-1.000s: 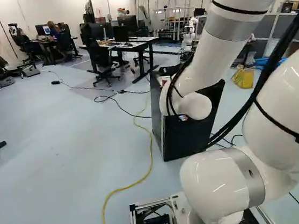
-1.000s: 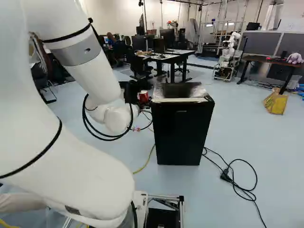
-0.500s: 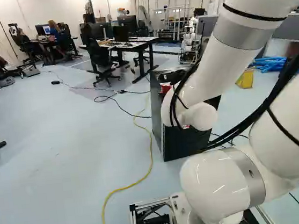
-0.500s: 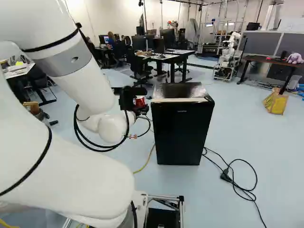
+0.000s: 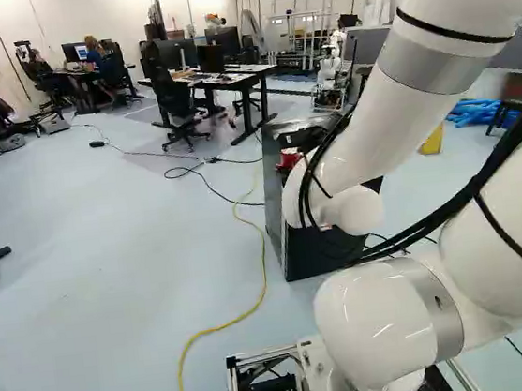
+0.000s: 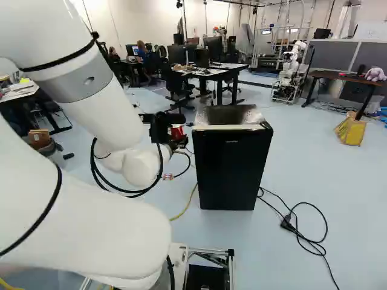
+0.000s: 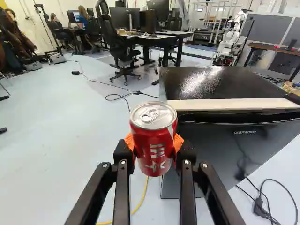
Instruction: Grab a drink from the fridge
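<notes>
1. Gripper [image 6: 176, 136]: part-open to can width, orange pads [image 7: 178, 142] clamped on both sides of red soda can [image 7: 153, 145].
2. Can: upright, lid up; outside mini fridge [image 6: 233, 166], left of it in right base view. Shifted with the arm.
3. White arm [image 6: 100, 115]: forearm farther left in right base view than half a second ago, wrist a touch lower.
4. Mini fridge: same spot; base hasn't moved.

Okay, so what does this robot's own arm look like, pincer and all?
A glossy white arm of thick, rounded segments, with a broad grey band, thin black rings and long black cables. The black pincer has two slim, jointed fingers with bright orange pads.
</notes>
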Controlling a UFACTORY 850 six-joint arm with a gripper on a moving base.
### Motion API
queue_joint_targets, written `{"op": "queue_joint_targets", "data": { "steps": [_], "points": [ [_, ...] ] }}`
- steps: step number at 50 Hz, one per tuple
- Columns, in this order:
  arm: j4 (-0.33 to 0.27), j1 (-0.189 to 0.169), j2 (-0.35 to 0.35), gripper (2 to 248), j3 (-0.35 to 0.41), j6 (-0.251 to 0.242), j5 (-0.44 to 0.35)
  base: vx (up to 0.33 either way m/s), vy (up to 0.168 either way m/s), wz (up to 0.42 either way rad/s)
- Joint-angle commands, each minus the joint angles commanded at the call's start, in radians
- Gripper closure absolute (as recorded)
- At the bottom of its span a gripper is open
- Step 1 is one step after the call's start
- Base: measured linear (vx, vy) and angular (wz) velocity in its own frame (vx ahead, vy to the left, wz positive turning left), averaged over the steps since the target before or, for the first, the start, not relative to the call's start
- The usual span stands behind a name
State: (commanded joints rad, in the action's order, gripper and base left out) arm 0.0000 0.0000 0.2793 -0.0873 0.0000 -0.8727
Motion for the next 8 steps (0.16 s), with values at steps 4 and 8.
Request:
{"op": "queue_joint_targets", "data": {
  "steps": [4,8],
  "points": [
    [0.000,0.000,0.000,153,0.000,0.000,0.000,0.000,0.000,0.000],
    [0.000,0.000,0.000,153,0.000,0.000,0.000,0.000,0.000,0.000]
  ]
}}
